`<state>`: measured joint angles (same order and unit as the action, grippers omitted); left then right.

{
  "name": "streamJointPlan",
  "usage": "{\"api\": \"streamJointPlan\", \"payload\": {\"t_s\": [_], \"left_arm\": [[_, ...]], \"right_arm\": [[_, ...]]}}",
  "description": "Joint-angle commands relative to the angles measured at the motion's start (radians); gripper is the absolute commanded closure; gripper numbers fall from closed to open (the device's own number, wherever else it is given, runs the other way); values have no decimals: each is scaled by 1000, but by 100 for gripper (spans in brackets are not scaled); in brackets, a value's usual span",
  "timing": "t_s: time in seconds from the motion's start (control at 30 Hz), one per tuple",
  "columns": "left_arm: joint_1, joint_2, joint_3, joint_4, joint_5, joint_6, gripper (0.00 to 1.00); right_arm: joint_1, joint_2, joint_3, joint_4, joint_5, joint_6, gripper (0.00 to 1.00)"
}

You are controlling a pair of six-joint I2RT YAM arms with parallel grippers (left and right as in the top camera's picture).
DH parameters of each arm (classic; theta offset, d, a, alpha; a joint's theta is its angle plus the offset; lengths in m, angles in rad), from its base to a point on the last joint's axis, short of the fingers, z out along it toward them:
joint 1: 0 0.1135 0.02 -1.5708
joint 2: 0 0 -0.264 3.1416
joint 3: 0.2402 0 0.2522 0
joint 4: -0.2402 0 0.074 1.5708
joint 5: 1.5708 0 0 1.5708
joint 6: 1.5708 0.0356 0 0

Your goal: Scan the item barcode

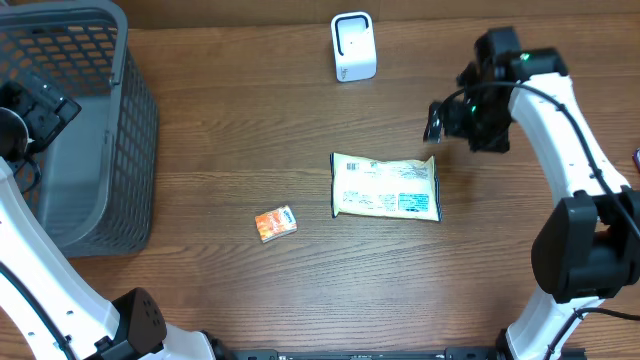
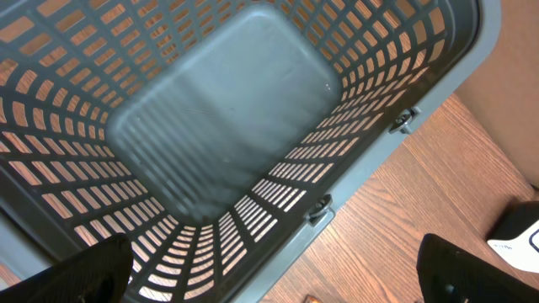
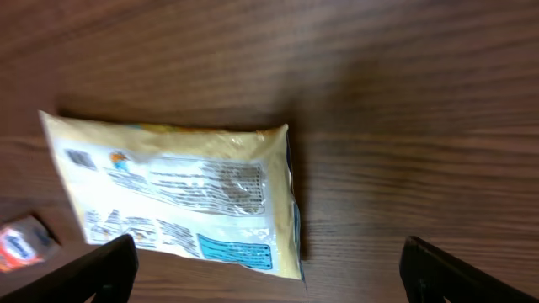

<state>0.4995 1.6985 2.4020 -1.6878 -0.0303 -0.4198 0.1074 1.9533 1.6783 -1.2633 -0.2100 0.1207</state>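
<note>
While the yellow snack packet (image 1: 385, 188) lies flat mid-tabletop (image 1: 230, 120), print side up, the right gripper (image 1: 434, 122) hovers by its top-right corner — jaws wide apart, holding nothing. Left gripper (image 2: 276, 282) sits over the grey basket (image 1: 138, 150) — jaws spread too.

The table (image 1: 250, 120) is evenly lit by soft light, with only faint shadows cast. The basket (image 2: 210, 109) floor is smeared by blur in the left wrist view, and the pouch (image 3: 168, 194) is rendered a little soft in the right one.
</note>
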Motion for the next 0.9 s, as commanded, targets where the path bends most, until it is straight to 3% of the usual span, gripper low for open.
{"api": "streamJointPlan", "payload": {"t_s": [0.0, 0.23, 0.47, 0.63, 0.7, 0.8, 0.87], "left_arm": [[4, 1, 3, -2, 5, -10, 0], [4, 1, 3, -2, 5, -10, 0], [4, 1, 3, -2, 5, -10, 0], [4, 1, 3, -2, 5, -10, 0], [4, 1, 3, -2, 5, -10, 0], [4, 1, 3, -2, 5, -10, 0], [4, 1, 3, -2, 5, -10, 0]], "right_arm": [[10, -21, -120, 64, -19, -50, 0], [10, -21, -321, 229, -134, -47, 0], [11, -19, -460, 396, -240, -41, 10], [11, -19, -556, 517, -233, 48, 32], [11, -19, -579, 553, -229, 71, 51], [11, -20, -577, 562, -212, 98, 92], [7, -20, -559, 548, -210, 108, 96]]}}
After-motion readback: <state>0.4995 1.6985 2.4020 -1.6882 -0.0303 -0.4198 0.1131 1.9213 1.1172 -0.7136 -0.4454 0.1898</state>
